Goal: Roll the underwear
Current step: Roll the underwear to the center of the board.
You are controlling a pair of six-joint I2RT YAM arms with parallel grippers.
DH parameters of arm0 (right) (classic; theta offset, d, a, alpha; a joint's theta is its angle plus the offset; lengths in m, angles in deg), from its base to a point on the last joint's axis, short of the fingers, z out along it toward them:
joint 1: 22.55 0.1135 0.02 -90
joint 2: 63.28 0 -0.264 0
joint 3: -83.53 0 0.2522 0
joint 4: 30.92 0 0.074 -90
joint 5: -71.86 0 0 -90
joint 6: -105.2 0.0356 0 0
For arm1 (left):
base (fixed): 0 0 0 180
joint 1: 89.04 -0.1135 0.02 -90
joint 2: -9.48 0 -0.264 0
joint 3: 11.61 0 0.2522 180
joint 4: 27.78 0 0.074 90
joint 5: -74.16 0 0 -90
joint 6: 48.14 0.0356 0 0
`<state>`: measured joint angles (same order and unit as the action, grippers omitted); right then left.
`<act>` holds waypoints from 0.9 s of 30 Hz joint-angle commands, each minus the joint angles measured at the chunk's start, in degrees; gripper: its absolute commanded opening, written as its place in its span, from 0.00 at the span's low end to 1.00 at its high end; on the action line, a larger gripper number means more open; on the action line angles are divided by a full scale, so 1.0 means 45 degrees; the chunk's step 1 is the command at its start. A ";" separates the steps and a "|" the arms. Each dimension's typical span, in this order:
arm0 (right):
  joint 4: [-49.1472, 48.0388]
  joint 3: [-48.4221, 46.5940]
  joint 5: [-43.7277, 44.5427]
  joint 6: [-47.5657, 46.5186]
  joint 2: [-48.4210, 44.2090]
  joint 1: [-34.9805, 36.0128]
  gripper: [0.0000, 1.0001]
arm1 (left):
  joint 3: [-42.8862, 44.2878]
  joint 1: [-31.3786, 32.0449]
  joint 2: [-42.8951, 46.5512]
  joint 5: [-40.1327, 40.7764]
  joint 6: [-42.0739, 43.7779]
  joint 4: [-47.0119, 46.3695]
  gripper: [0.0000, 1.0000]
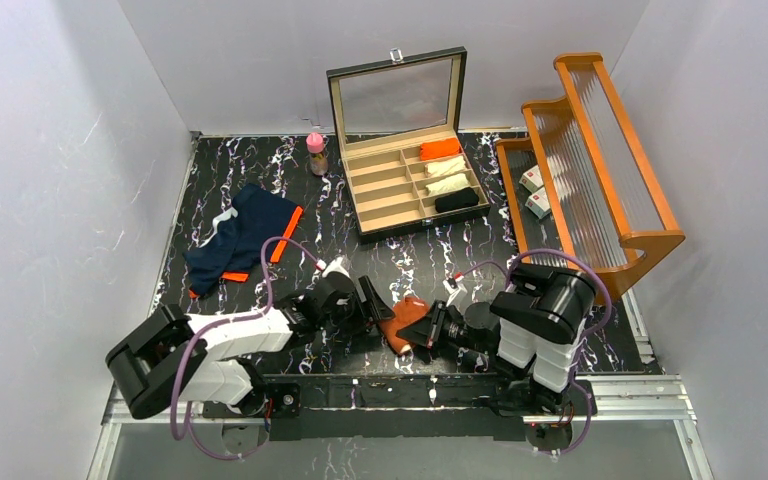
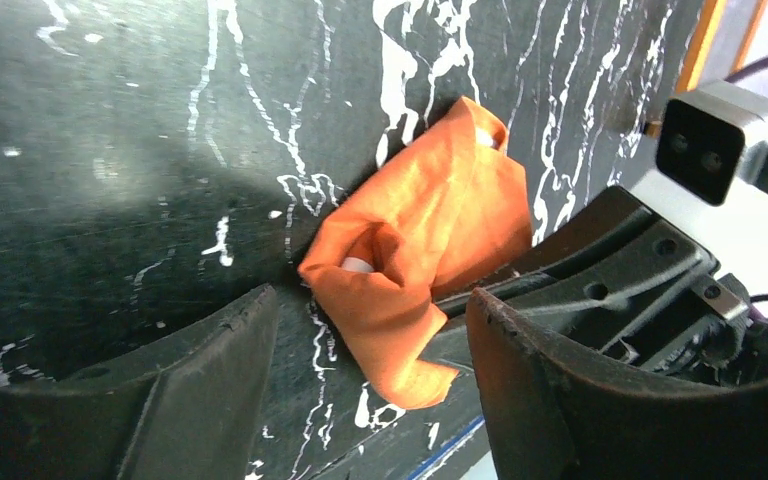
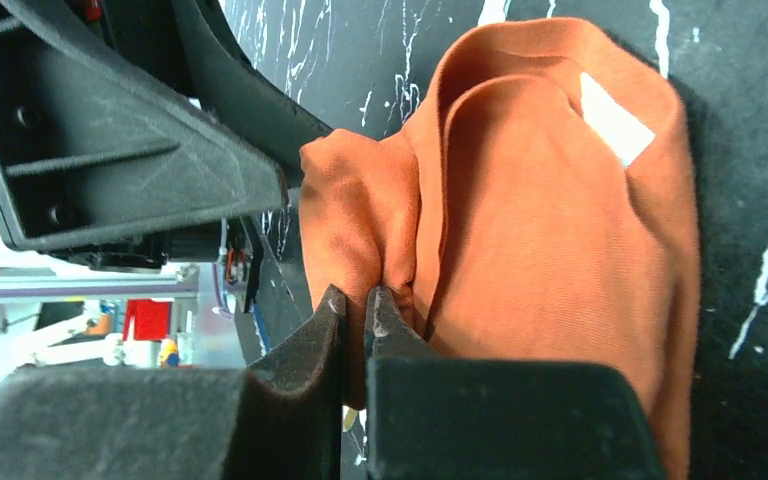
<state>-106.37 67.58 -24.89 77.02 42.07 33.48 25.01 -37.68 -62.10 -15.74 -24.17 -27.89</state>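
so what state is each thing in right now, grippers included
rust-orange cloth underwear: bunched, partly rolled, pinched at one fold
right gripper: shut on that underwear
left gripper: open, gripping nothing
navy blue underwear with orange trim: spread flat, unrolled
black box with glass lid: lid raised
small pink-capped bottle: upright, capped

We count two pieces of underwear: one rust-orange underwear [image 1: 405, 318] and one navy underwear [image 1: 240, 235]. There is one glass-lidded box [image 1: 395, 98] holding four rolled cloths: one orange roll [image 1: 440, 149], two cream rolls [image 1: 445, 166] [image 1: 447, 184] and one black roll [image 1: 457, 200]. We also count one pink-capped bottle [image 1: 316, 153], one wooden rack [image 1: 652, 242], two white cartons [image 1: 532, 178] [image 1: 540, 203], and two grippers: left gripper [image 2: 370, 380], right gripper [image 3: 355, 310].
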 commanded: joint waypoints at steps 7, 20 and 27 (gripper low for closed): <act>-0.3252 0.1291 -0.0125 0.0336 0.2544 -0.0275 0.07 | 0.0040 0.0698 -0.2252 -0.0197 -0.0285 -0.0315 0.40; 0.4903 -0.1068 -0.1493 -0.3172 -0.2185 -0.0330 0.50 | 0.1799 0.0831 -0.1951 0.2987 0.1090 0.3397 0.00; 1.3044 -0.3536 0.0722 -0.6578 -0.5730 -0.0263 0.60 | 0.1717 0.0415 -0.0637 0.4536 0.0738 0.5376 0.00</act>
<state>-71.77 56.52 -27.89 60.10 21.98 32.15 33.89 -34.21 -68.59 -5.18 -21.96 -16.57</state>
